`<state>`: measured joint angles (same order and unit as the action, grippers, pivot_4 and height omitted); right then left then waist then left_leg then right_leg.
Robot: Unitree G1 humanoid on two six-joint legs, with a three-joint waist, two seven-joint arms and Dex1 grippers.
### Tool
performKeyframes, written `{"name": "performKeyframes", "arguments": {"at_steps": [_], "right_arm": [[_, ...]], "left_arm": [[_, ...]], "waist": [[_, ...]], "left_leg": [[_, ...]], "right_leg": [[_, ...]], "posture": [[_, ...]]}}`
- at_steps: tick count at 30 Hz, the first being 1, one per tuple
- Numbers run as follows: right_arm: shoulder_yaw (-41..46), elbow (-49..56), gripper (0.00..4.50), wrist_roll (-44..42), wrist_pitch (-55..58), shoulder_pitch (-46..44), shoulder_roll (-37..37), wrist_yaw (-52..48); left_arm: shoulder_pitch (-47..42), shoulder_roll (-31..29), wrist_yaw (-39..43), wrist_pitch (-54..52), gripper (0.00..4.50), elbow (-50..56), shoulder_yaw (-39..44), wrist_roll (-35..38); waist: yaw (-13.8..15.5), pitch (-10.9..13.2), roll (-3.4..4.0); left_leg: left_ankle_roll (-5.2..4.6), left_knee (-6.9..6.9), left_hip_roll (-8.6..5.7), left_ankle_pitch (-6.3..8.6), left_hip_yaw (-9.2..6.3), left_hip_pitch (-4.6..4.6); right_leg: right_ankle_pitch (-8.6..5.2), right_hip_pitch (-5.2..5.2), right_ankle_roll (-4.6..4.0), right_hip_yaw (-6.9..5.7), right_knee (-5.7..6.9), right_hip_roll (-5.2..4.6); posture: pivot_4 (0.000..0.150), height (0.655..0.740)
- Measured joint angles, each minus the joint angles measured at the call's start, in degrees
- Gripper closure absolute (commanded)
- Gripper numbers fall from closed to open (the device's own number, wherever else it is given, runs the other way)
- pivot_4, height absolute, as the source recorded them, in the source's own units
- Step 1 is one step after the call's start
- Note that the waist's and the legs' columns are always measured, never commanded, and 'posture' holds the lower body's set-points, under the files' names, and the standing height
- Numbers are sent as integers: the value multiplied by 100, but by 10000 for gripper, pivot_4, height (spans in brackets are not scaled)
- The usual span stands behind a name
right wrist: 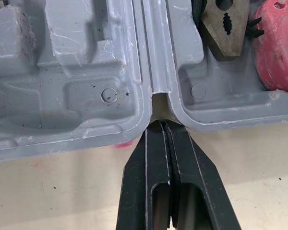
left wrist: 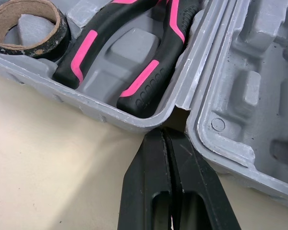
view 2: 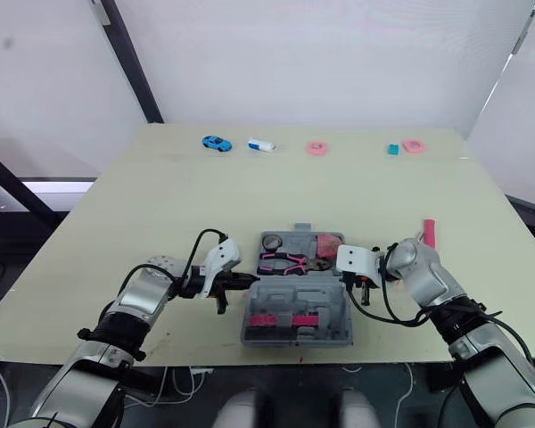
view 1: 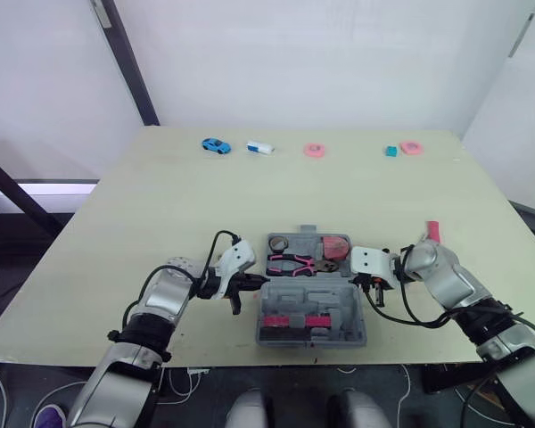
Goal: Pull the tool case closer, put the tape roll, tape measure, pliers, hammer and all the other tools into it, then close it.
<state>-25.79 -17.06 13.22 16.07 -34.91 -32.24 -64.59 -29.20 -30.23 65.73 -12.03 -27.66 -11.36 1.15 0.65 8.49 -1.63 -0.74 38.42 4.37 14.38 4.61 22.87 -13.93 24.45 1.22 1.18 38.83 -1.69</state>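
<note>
Tool case [view 1: 310, 308] lies open near the front edge of the tabletop [view 1: 160, 205], holding the pliers [view 1: 290, 263], tape roll [view 1: 278, 242] and tape measure [view 1: 336, 245]. Left gripper [left wrist: 164, 134] and right gripper [right wrist: 164, 125] each have their fingers together, with the tips at opposite hinge notches. To slide the case straight, the 2 should probably push evenly. A pink item [view 1: 432, 230] lies outside the case.
</note>
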Motion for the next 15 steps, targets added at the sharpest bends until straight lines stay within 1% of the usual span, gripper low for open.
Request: {"name": "performKeyframes", "arguments": {"at_steps": [15], "right_arm": [[39, -32, 44978, 12, 13, 0, 38, 32]], "left_arm": [[-122, 35, -3, 131, 44192, -188, 4, -103]], "waist": [[-4, 0, 0]], "left_leg": [[0, -1, 0, 0, 0, 0]], "right_leg": [[0, 0, 0, 0, 0, 0]], "posture": [[1500, 7400]]}}
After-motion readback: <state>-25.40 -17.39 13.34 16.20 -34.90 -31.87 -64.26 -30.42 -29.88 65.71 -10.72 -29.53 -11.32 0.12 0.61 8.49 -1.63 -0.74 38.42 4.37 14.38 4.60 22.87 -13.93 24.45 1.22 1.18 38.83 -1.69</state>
